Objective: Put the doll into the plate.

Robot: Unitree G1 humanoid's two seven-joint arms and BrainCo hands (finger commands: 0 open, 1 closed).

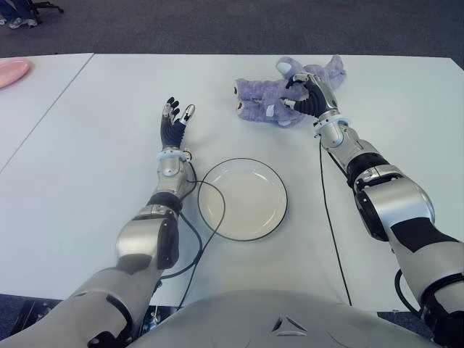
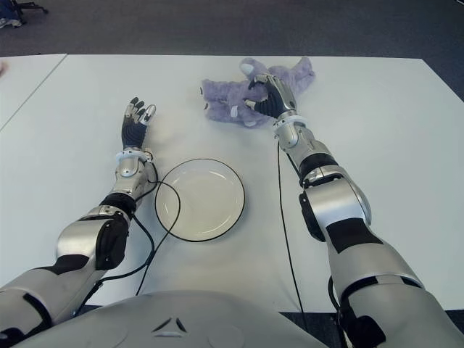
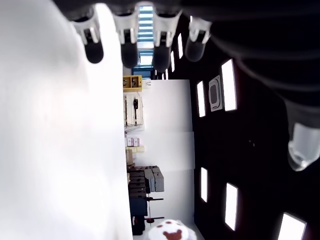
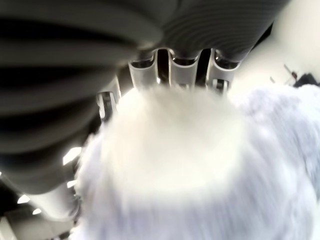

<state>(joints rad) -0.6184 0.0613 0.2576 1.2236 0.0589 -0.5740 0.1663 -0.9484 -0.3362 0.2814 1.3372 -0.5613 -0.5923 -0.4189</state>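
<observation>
A lavender plush doll (image 1: pixel 279 98) is seen lying on the white table (image 1: pixel 87 167), beyond the plate (image 1: pixel 243 198) and slightly to its right, well apart from it. The doll is spread sideways, with its dark-padded feet pointing to the left and its head lying to the right. The right hand (image 1: pixel 308 93) is laid on top of the doll, its dark fingers (image 2: pixel 267 93) curled into the fur; in the right wrist view the fingertips (image 4: pixel 172 75) are pressed against the pale plush (image 4: pixel 200 165), and the hand is closing on the doll while it lies on the table. The plate, white with a dark rim, is set flat and holds nothing. The left hand (image 1: pixel 175 119) shows to the left of the plate and a little beyond it, its fingers (image 3: pixel 127 45) extended and spread, with nothing held. A black cable (image 1: pixel 199 243) is looped beside the plate's left edge.
</observation>
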